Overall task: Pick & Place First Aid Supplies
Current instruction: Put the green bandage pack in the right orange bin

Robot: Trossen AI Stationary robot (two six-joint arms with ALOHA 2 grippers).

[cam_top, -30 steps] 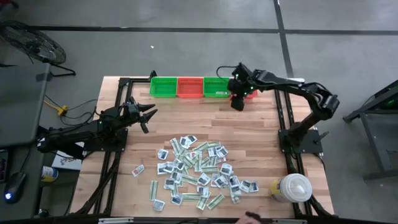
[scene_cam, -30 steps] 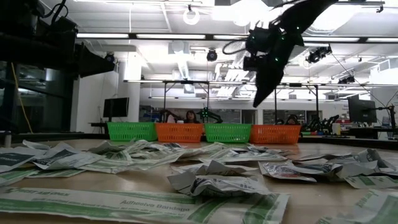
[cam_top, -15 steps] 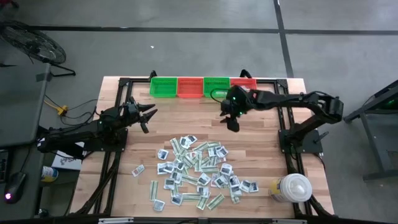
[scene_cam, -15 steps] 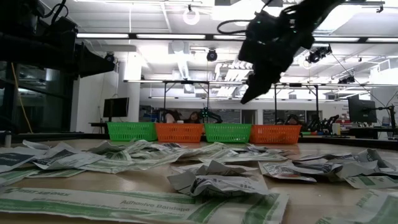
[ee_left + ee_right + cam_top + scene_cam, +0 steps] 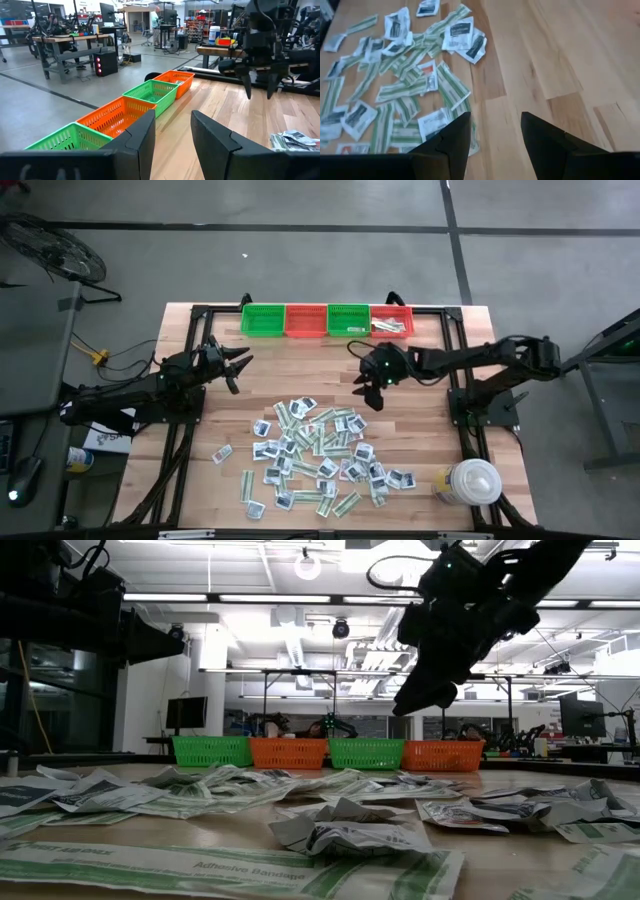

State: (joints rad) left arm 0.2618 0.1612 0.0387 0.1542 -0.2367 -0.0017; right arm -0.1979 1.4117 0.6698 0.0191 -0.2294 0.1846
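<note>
While hovering: my right jaws (image 5: 368, 393) stand apart, empty, above the counter (image 5: 420, 435).
Left jaws (image 5: 237, 370): apart, waiting.
Aim: descend squarely over one first aid packet (image 5: 458, 30) at the pile's edge.

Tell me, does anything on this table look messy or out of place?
Yes: the first aid packets lie in a loose, overlapping heap mid-table, some crumpled, with one stray off to the side. The baskets stand in a tidy row along the far edge. A white lidded container sits apart at a corner.
</note>
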